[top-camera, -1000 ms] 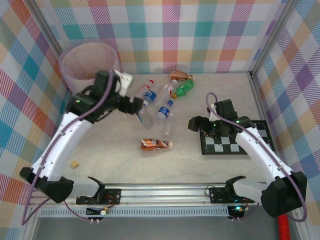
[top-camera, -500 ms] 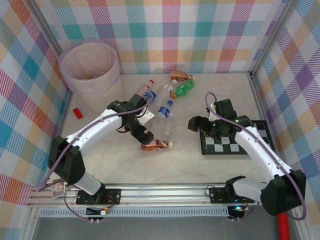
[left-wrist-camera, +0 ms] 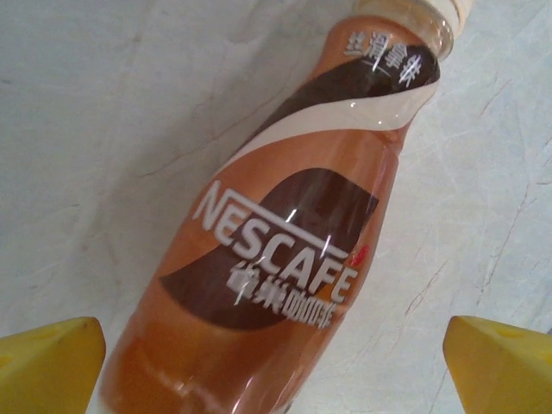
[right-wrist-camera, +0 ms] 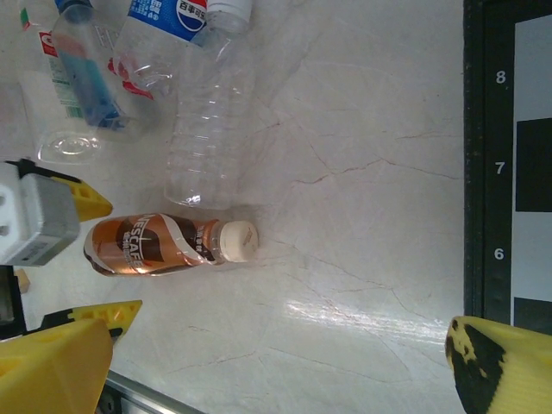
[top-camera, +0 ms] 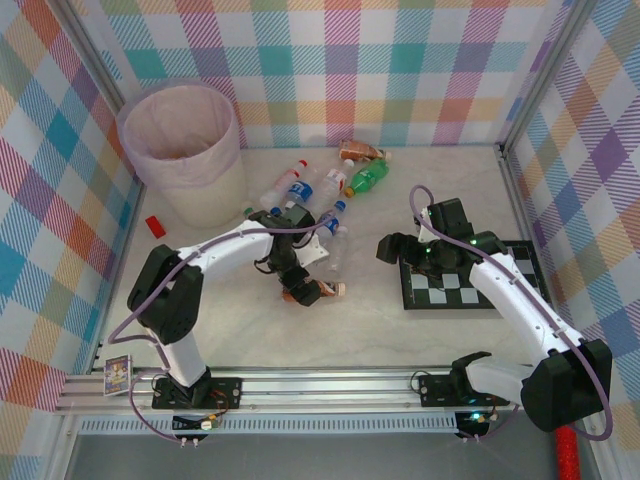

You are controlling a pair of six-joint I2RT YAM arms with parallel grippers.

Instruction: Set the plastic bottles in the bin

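A brown-wrapped coffee bottle (left-wrist-camera: pixel 293 233) lies on its side on the marble table, cap (right-wrist-camera: pixel 237 241) pointing right. My left gripper (left-wrist-camera: pixel 276 371) is open and hangs right over it, one yellow fingertip (left-wrist-camera: pixel 47 362) on each side of the bottle's lower body, not touching. From above, the left gripper (top-camera: pixel 303 287) covers most of that bottle (top-camera: pixel 328 290). Several more plastic bottles (top-camera: pixel 300 188), one green (top-camera: pixel 367 177), lie further back. The bin (top-camera: pixel 200 195) stands at the far left. My right gripper (top-camera: pixel 390 248) is open and holds nothing.
A black-and-white checkerboard (top-camera: pixel 470 285) lies under the right arm. A clear, crushed bottle (right-wrist-camera: pixel 207 129) lies just behind the brown one. A small red block (top-camera: pixel 155 225) sits by the bin's foot. Checked walls close in the table on three sides.
My left arm has swung away from the bin, forward and right, and come down over the brown bottle. Its jaws have opened fully. The right arm has not moved.
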